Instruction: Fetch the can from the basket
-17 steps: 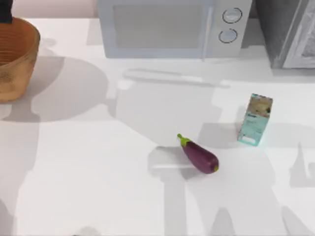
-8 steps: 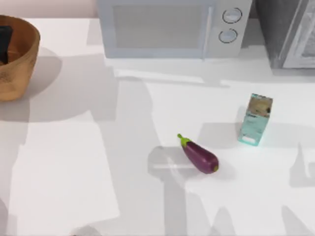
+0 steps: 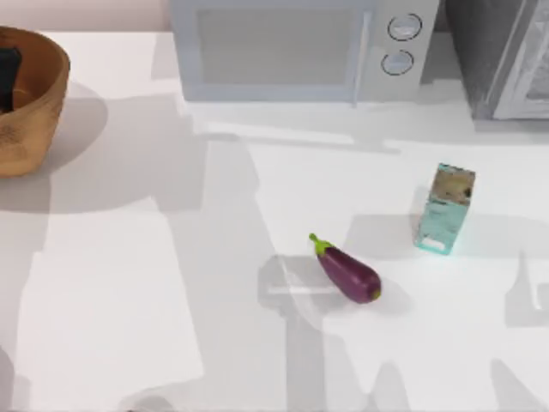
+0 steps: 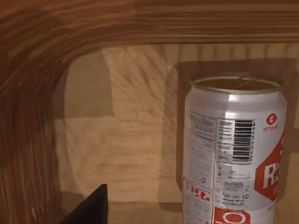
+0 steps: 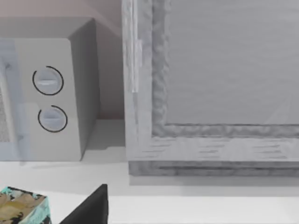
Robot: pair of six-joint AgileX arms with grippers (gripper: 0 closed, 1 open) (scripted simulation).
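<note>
Standing upright on the floor of the wicker basket (image 3: 39, 94), the can (image 4: 233, 149) is just ahead of the left gripper (image 3: 8, 77), lowered inside the basket; its finger spacing cannot be told.

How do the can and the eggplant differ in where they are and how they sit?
The can stands upright inside the basket; the eggplant lies on its side on the open table. The can is a white and red printed cylinder; the eggplant is plain purple with a green stem. No end effector holds either one.
</note>
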